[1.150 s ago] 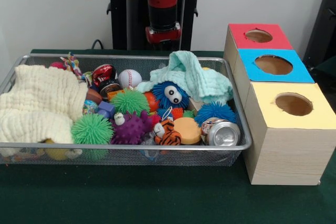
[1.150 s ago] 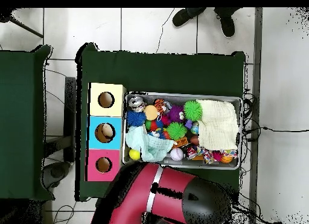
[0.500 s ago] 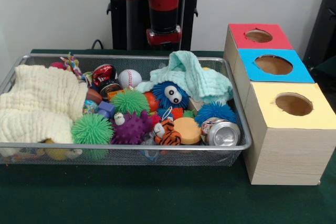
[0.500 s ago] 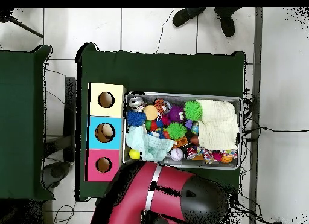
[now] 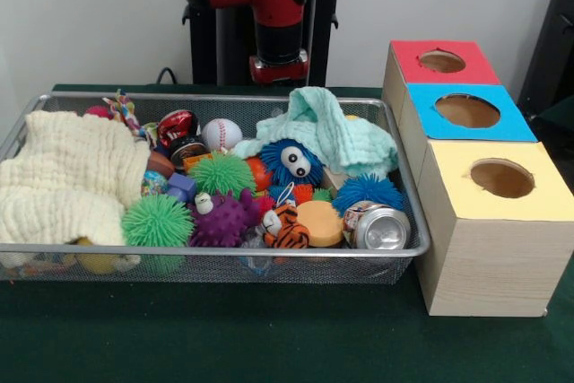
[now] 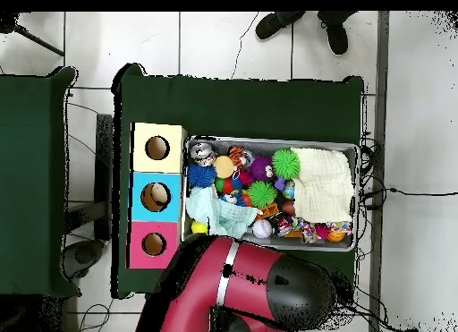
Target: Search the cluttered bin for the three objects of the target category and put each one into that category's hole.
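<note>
Tabletop point(image 5: 269, 338) covered in dark green cloth. Directly on it: wire mesh bin point(image 5: 206, 262), long side toward the front edge, and a wooden box point(image 5: 484, 248) with three holes, touching the bin at its 3 o'clock end in the front view. Box top panels run red point(image 5: 444, 60), blue point(image 5: 466, 112), yellow point(image 5: 498, 181) from far to near.

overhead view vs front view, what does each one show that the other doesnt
Only the overhead view shows a person's shoes on the tiled floor and a second green table. Only the front view shows the googly eyes on the blue fuzzy toy and the can's top. Both show the wire bin, the two cloths, and the three holed boxes.
</note>
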`<state>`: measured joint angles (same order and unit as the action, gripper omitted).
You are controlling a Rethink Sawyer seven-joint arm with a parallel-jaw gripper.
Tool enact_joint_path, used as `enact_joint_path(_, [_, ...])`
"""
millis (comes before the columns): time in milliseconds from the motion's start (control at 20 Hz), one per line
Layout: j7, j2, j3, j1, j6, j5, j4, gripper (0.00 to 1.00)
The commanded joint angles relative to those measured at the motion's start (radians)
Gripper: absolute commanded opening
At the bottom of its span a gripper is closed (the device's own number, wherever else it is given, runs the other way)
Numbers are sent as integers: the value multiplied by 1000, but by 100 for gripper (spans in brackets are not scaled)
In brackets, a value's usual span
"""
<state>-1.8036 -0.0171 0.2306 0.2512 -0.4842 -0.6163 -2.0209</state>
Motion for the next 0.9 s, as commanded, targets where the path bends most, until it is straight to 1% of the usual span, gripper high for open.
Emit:
enact_joint_path(50, [-106, -92, -99, 62, 113, 22, 234, 100])
enact_joint_path(150, [-107, -98, -105, 72, 128, 24, 237, 100])
enact_joint_path(400, [-110, -140, -101, 74, 104, 41, 264, 100])
enact_joint_path(500, [-108, -147, -103, 78, 109, 41, 272, 100])
enact_joint_path(700, [-103, -147, -105, 71, 126, 45, 273, 100])
enact_joint_path(900, [-87, -118, -116, 78, 197, 38, 251, 100])
